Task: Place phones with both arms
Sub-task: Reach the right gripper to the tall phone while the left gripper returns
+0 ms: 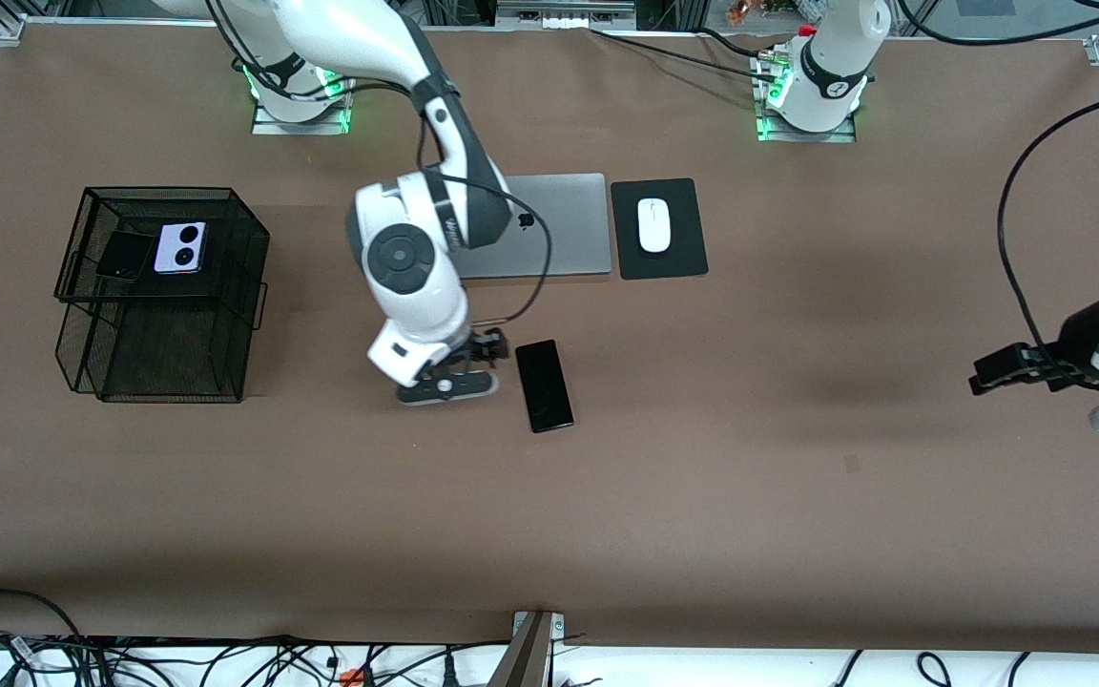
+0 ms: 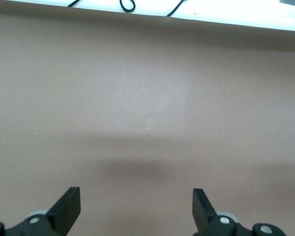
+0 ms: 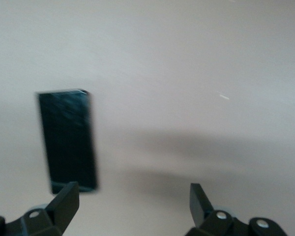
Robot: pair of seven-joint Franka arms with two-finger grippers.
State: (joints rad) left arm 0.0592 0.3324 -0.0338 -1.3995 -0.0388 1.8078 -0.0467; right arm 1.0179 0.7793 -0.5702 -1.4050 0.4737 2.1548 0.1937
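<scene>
The slim black slab phone [image 1: 544, 385] lies flat on the brown table, nearer to the front camera than the laptop. My right gripper [image 1: 485, 349] hangs low beside it, toward the right arm's end, open and empty. In the right wrist view the phone [image 3: 67, 140] lies just off one fingertip [image 3: 66, 199] of the gripper [image 3: 132, 201]. The pale-lilac flip phone [image 1: 179, 247] and the black flip phone [image 1: 123, 256] lie side by side on top of the black mesh rack [image 1: 225, 315]. My left gripper [image 1: 986, 373] waits open at the left arm's end, showing bare table and, past its edge, white floor with black cables in its wrist view [image 2: 136, 206].
A silver laptop [image 1: 564, 229] lies closed near the arms' bases. A white mouse [image 1: 653, 225] sits on a black pad [image 1: 683, 253] beside it. Cables lie along the table's front edge.
</scene>
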